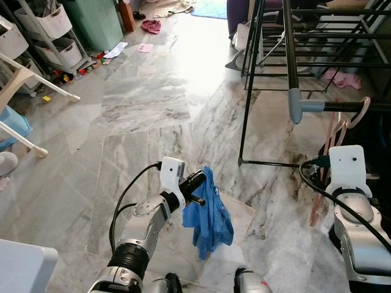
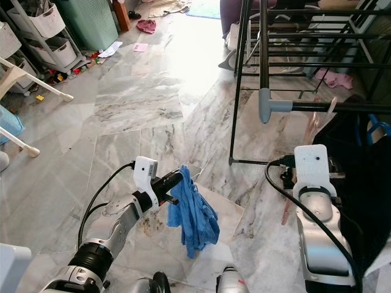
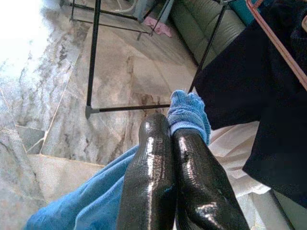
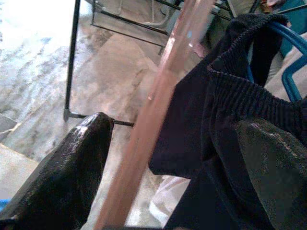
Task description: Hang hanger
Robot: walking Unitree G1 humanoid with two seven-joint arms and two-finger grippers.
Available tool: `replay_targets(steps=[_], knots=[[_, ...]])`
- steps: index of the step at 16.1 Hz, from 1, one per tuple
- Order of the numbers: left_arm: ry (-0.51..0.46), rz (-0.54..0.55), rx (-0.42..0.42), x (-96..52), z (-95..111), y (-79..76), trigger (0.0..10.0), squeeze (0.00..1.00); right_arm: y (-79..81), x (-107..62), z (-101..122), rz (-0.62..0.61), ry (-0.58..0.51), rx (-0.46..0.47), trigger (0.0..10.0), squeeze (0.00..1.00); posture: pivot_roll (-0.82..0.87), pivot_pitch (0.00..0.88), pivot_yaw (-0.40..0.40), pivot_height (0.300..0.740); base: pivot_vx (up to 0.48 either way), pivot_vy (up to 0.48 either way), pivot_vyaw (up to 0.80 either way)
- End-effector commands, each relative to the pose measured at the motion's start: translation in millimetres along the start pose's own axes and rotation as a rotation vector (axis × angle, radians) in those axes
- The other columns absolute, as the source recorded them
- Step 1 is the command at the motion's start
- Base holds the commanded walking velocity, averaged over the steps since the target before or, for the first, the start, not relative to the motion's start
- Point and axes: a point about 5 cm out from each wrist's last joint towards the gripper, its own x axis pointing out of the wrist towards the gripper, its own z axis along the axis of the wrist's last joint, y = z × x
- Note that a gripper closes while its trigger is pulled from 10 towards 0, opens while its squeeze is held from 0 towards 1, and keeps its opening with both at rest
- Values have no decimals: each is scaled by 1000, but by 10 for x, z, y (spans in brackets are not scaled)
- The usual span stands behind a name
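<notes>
My left gripper (image 1: 198,180) is shut on a blue cloth (image 1: 211,213) that dangles over the marble floor; in the left wrist view the cloth (image 3: 189,112) bunches at the closed fingertips. A pink hanger (image 1: 333,131) hangs by its hook from the black drying rack's (image 1: 292,55) rail on the right. My right gripper (image 4: 184,127) is open, with the hanger's pink bar (image 4: 158,96) running between its spread fingers. A dark garment (image 4: 230,96) on a blue hanger (image 4: 288,62) drapes against one finger.
The rack's foot bar (image 1: 269,163) lies on the floor between my arms. A shelf cart (image 1: 43,36) with baskets, a teal hamper (image 1: 91,21), scattered toys (image 1: 67,74) and white furniture legs (image 1: 24,91) line the left. A pink cloth (image 1: 151,26) lies far ahead.
</notes>
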Motion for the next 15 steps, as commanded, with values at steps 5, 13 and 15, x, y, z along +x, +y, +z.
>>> replay_targets(steps=[5,13,15], knots=[[21,5,23,-31,-3,39,10000,0,14,-35,20,-55,-6,-16,10000,0,-290,210,127,740,0,0,0],[32,5,29,-42,-20,38,10000,0,331,56,40,65,12,78,0,0,-278,210,123,740,0,0,0],[33,7,28,-46,-25,41,10000,0,354,76,5,68,33,89,0,0,-276,208,120,740,0,0,0]])
